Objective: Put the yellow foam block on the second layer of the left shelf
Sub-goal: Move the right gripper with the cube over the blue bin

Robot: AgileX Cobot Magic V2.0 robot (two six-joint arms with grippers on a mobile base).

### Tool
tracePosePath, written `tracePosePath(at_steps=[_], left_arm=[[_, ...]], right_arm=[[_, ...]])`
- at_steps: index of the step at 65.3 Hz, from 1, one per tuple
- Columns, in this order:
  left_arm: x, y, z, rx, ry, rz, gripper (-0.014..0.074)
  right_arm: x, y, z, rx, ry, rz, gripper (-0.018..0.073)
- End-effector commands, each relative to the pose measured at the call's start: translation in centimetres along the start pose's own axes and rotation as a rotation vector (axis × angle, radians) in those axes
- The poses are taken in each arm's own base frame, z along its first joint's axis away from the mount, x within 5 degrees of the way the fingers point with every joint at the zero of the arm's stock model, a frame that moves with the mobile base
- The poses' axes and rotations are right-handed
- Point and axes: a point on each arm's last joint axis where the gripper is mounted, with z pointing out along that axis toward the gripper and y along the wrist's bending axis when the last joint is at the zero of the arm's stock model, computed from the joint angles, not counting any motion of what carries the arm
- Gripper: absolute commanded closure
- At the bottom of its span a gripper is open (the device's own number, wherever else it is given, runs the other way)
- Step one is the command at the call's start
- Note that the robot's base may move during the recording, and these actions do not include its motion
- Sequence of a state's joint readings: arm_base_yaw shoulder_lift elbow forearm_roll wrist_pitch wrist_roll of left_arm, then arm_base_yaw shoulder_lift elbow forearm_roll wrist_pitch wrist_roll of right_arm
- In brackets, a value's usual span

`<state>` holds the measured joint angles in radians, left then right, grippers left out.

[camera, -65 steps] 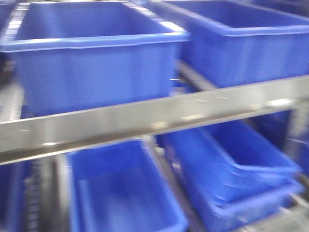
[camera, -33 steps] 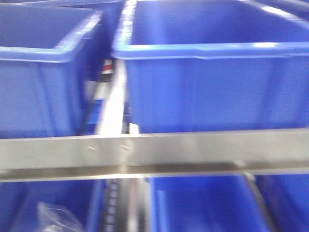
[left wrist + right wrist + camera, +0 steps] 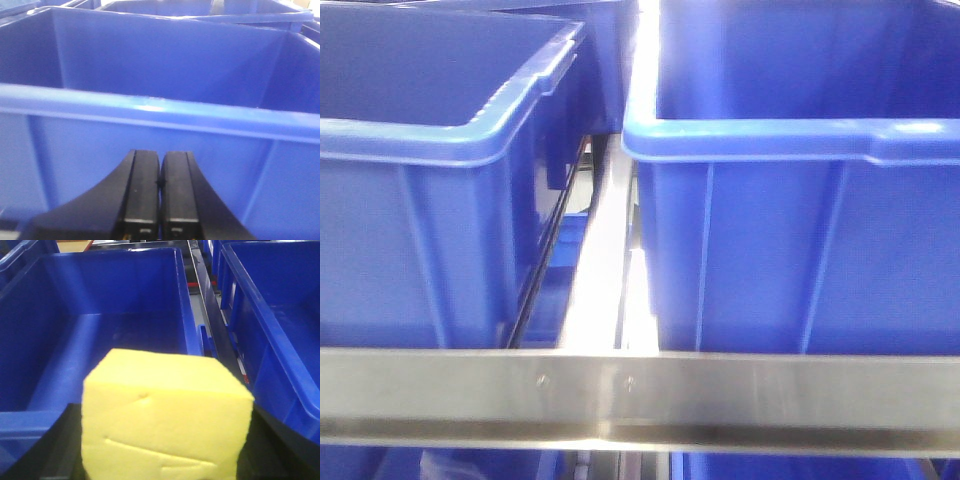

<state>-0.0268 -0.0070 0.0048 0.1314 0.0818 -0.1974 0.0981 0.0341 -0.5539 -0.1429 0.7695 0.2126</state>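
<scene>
A left bin (image 3: 430, 230) and a right bin (image 3: 790, 240), both blue, stand side by side, narrowly apart; a steel rail (image 3: 640, 395) crosses beneath.

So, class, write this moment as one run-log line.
left gripper: shut, empty, facing blue bin | right gripper: holding yellow foam block | placement: pending

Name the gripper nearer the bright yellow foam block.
Right. The bright yellow foam block sits between the fingers of the right gripper; the left gripper, fingers closed, faces the wall of a blue plastic bin, no block in view.
</scene>
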Motion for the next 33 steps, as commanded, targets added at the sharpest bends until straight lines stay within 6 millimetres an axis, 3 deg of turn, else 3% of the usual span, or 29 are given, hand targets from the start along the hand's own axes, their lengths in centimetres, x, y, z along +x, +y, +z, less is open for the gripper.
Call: tracePosePath(at_steps=[1,33], left_arm=[[0.14,-0.11,0.15,0.018,-0.052,-0.006,0.046],[0.14,-0.11,0.15,0.018,-0.052,-0.006,0.046]], right_arm=[[-1.48,0.14,-0.24,-0.006,-0.096,-0.018,0.0303],[-1.48,0.14,-0.24,-0.006,-0.096,-0.018,0.0303]])
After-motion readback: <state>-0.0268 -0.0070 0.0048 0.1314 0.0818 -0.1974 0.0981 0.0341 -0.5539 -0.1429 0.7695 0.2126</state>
